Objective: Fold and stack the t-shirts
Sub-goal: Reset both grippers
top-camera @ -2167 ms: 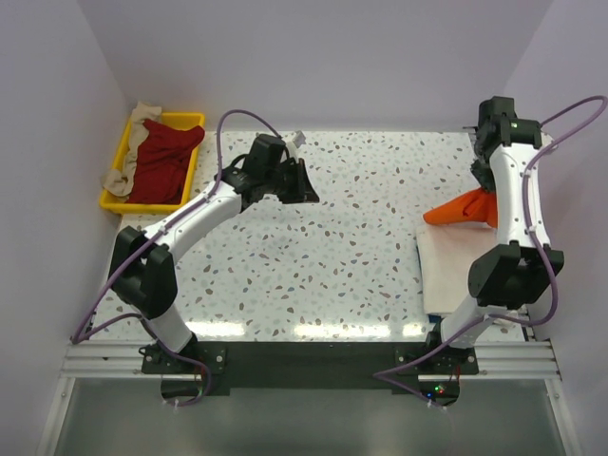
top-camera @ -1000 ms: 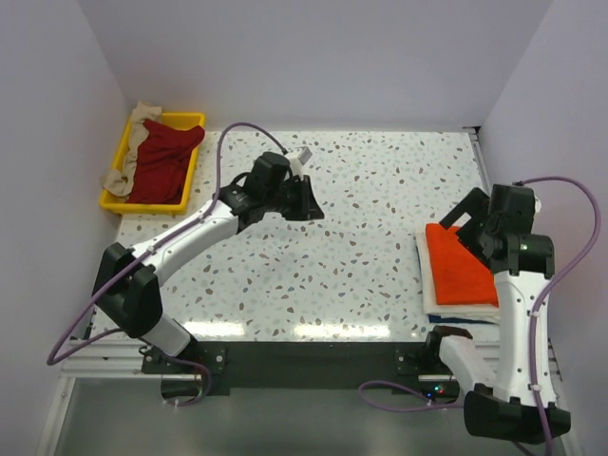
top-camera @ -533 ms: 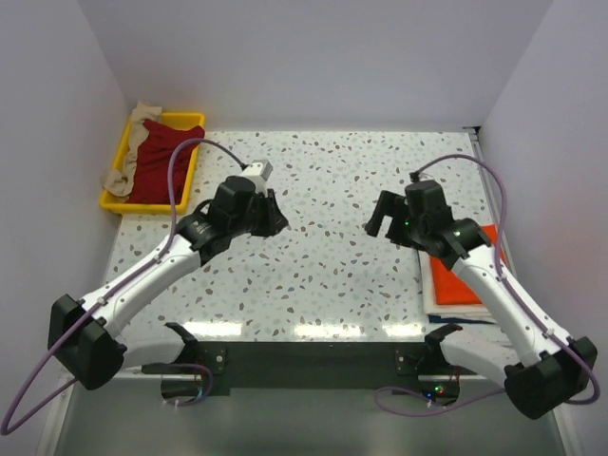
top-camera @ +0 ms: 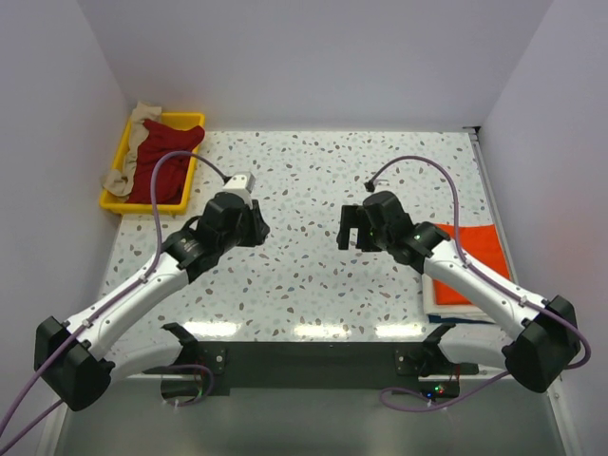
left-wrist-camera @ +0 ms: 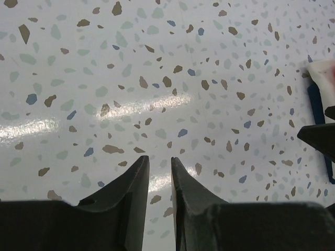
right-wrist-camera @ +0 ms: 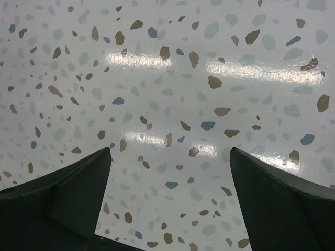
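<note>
A folded bright orange t-shirt lies on a cream-white t-shirt at the table's right edge, partly hidden by my right arm. A dark red t-shirt and a beige t-shirt lie crumpled in the yellow tray at the back left. My left gripper hangs over bare tabletop left of centre, its jaws a narrow gap apart with nothing between them. Right of centre, my right gripper stands wide open and empty above the table.
The speckled white table is walled at the back and on both sides. The two grippers face each other about a hand's width apart. A dark part and a pale edge show at the right border of the left wrist view.
My right gripper has left the orange t-shirt on the stack and swung left to the middle. The left arm has drawn back to the left, and its jaws have parted a little.
</note>
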### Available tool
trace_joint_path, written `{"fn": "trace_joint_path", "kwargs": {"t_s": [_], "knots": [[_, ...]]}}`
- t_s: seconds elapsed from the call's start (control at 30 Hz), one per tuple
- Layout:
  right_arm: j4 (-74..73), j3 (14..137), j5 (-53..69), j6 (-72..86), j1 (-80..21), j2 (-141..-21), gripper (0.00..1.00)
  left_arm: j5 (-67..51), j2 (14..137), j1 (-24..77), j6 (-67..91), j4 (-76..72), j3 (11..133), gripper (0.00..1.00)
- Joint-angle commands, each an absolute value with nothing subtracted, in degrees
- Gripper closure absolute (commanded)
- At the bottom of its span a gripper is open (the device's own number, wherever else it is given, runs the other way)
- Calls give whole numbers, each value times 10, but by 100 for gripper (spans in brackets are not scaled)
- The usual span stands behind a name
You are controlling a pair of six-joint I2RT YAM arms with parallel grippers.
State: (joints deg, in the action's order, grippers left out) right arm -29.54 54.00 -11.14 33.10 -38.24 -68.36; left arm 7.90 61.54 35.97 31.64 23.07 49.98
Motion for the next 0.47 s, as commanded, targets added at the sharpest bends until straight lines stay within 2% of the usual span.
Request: {"fn": "trace_joint_path", "kwargs": {"t_s": [0.0,0.43], "knots": [[-278,555,-144,308,-382,-689,1,102,604,354,298,224,498,71],[-266,529,-141,310,-383,-653,1,91,594,355,301,214,488,71]]}}
